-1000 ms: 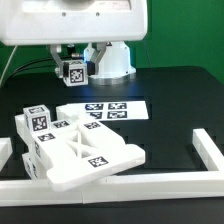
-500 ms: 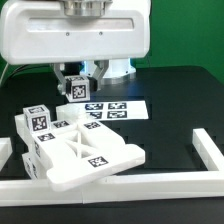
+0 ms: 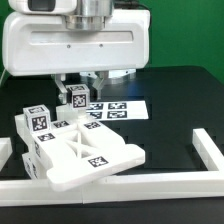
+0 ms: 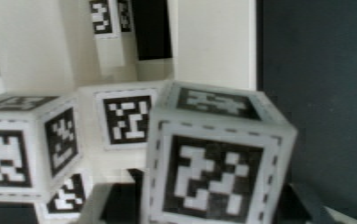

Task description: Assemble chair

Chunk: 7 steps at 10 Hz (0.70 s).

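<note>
My gripper [image 3: 77, 94] hangs under the big white robot body and is shut on a small white cube [image 3: 77, 98] with a marker tag. The cube hovers just above the back edge of the partly built chair [image 3: 75, 152]. That chair is a cluster of chunky white tagged parts lying at the exterior view's lower left, with a tagged cube [image 3: 37, 120] on its left end. In the wrist view the held cube [image 4: 219, 150] fills the middle. Beside it stand another tagged cube [image 4: 24, 150] and a tagged part [image 4: 125, 115] of the chair.
The marker board [image 3: 118, 110] lies flat on the black table just behind the chair. White border rails run along the front [image 3: 130, 186], the right [image 3: 206, 150] and the left [image 3: 5, 152]. The robot body [image 3: 75, 40] blocks the upper part of the exterior view.
The arm has come down with the cube, from higher up to just above the chair's back edge. The grip has stayed the same.
</note>
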Available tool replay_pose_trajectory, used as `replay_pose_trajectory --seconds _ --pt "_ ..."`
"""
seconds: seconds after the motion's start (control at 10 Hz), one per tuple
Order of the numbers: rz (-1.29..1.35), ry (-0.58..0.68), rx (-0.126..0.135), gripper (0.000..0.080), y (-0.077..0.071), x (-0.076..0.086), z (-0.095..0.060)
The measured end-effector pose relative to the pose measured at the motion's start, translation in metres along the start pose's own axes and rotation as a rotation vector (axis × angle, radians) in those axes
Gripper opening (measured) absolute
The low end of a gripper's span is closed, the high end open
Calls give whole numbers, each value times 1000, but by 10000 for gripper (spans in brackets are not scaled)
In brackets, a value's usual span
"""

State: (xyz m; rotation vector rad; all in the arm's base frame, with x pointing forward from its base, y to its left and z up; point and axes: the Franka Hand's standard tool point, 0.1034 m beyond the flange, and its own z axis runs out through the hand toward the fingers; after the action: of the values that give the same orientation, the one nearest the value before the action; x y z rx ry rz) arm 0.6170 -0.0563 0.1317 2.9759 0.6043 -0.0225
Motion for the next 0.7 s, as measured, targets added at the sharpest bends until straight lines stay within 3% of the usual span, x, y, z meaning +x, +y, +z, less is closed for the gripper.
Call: replay_pose_trajectory --seconds 0.7 --pt "-1 -1 -3 284 0 0 3"
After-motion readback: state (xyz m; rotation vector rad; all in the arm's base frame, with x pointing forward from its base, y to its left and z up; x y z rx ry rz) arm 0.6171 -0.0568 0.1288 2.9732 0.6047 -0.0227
